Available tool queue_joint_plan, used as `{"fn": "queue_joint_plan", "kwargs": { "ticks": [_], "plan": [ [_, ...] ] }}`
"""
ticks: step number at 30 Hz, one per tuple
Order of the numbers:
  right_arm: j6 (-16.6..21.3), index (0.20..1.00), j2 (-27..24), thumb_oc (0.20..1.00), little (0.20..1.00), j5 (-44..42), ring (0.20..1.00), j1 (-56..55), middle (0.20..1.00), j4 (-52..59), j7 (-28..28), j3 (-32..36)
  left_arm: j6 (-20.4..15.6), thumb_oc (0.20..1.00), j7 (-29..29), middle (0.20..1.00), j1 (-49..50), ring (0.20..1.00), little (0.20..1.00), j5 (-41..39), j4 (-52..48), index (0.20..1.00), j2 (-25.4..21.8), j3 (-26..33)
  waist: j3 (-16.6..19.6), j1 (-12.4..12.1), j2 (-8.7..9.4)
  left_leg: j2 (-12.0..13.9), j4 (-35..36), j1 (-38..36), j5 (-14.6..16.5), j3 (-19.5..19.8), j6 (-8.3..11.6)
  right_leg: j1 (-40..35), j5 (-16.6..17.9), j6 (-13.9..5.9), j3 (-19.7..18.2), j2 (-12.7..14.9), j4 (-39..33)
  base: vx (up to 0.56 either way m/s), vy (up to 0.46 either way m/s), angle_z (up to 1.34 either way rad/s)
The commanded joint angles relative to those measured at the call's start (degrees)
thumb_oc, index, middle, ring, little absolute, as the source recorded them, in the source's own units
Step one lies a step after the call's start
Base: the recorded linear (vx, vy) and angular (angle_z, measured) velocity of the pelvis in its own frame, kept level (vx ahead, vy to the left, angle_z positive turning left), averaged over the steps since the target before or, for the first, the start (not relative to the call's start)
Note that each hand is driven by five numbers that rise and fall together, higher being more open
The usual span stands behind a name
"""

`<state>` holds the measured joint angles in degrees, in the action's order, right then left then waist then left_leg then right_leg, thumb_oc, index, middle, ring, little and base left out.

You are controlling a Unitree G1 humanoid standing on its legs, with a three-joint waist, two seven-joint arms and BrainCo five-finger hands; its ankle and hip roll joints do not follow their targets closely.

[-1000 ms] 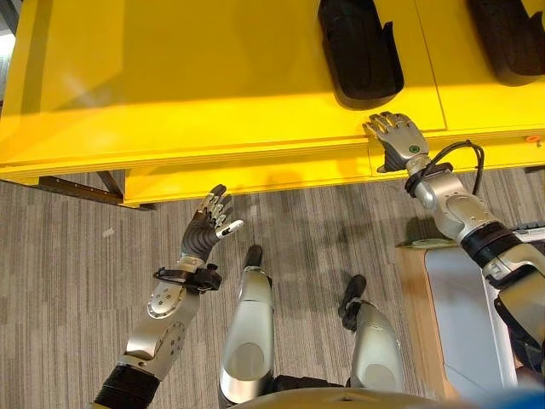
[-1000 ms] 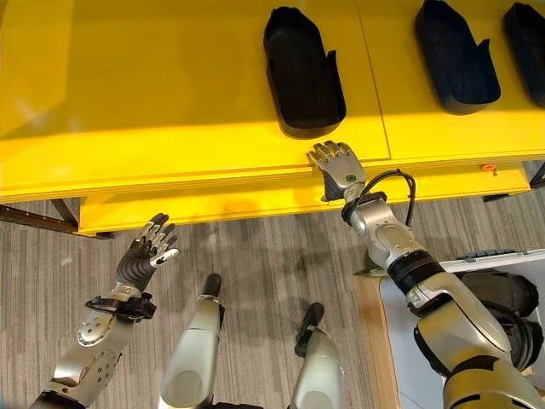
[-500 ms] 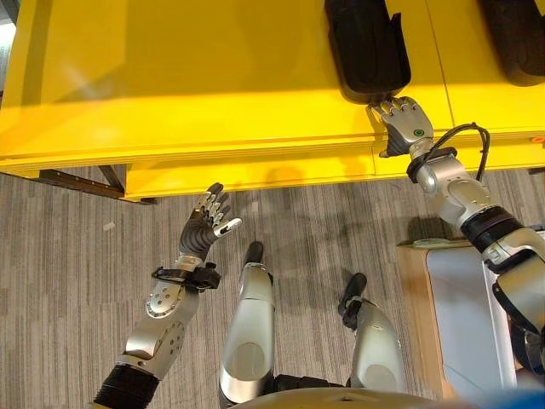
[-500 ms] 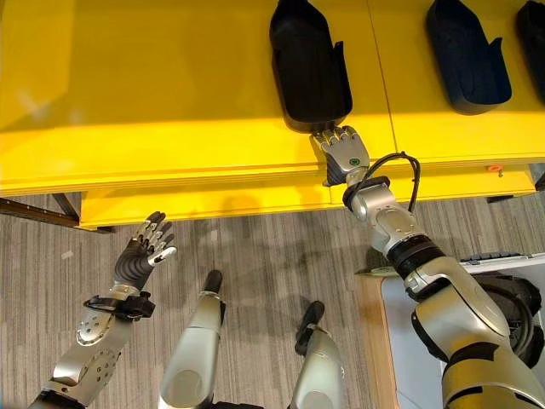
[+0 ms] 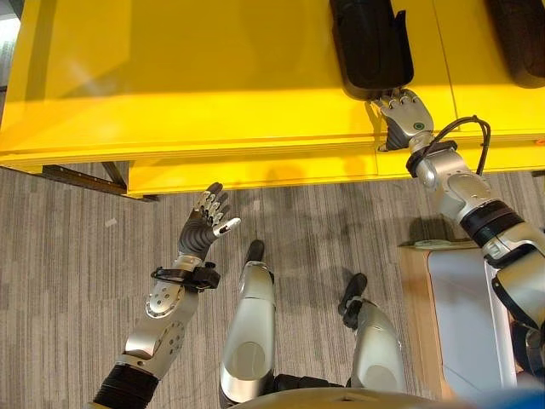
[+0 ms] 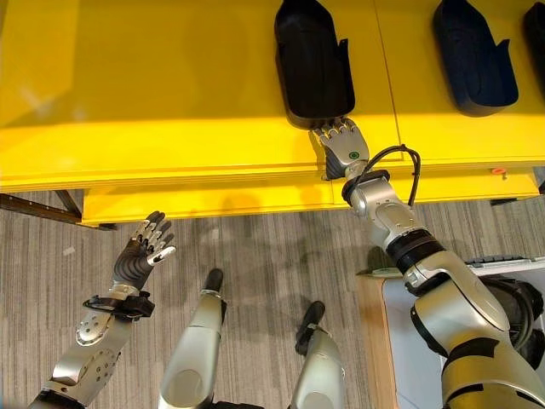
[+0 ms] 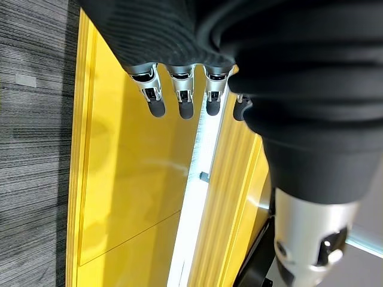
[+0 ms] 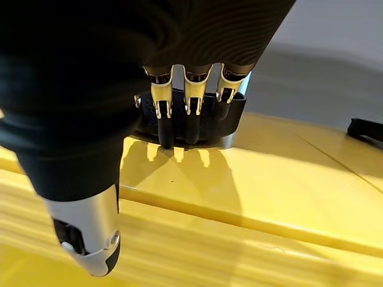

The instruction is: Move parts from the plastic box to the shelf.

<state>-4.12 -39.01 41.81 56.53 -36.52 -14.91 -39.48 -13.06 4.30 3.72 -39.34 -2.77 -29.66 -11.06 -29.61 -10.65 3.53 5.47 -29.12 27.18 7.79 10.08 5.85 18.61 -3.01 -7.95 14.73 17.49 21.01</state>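
A long black part [image 5: 370, 43] lies on the yellow shelf [image 5: 170, 77], lengthwise away from me. My right hand [image 5: 407, 119] hovers just above the shelf's front edge, open, and its straight fingers [image 8: 190, 113] touch the near end of that part [image 8: 209, 122]. My left hand [image 5: 204, 230] hangs open in the air above the floor, in front of the shelf and well left of the part. In the left wrist view its fingers [image 7: 182, 95] are straight, with the shelf's yellow front [image 7: 131, 173] beyond them.
Two more black parts [image 6: 473, 55] [image 5: 519, 34] lie further right on the shelf. At my lower right stands a pale plastic box [image 6: 511, 260] holding a black part [image 6: 511, 294]. Grey striped carpet [image 5: 68, 273] runs in front of the shelf.
My right hand has slid forward over the shelf edge until its fingertips meet the black part's near end. The left arm has stayed put.
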Motion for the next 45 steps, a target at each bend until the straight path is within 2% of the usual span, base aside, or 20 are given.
{"fn": "queue_joint_plan", "kwargs": {
  "ticks": [1,45],
  "plan": [
    [-1.0,1.0,-1.8,1.0,1.0,-0.9,1.0,6.7,1.0,-2.3,-2.1,-0.8,-3.5,1.0,0.5,1.0,2.3,1.0,1.0,-0.4,-6.5,1.0,-1.3,1.9,0.1,-0.9,0.37,-1.1,0.6,1.6,-0.1,-0.7,-3.21,-4.2,-7.1,1.17,-0.2,-0.2,8.1,0.0,0.0,0.0],
    [-1.8,1.0,-2.6,1.0,1.0,-3.8,1.0,17.5,1.0,-9.9,-3.0,-5.9,-4.4,1.0,1.0,1.0,2.7,1.0,1.0,-1.4,-6.8,1.0,-2.6,2.5,-0.2,-1.9,0.75,-1.7,-1.3,4.1,0.3,-0.4,-3.56,-2.5,-7.0,1.25,-0.4,-0.7,8.8,0.0,0.0,0.0]
  ]
}}
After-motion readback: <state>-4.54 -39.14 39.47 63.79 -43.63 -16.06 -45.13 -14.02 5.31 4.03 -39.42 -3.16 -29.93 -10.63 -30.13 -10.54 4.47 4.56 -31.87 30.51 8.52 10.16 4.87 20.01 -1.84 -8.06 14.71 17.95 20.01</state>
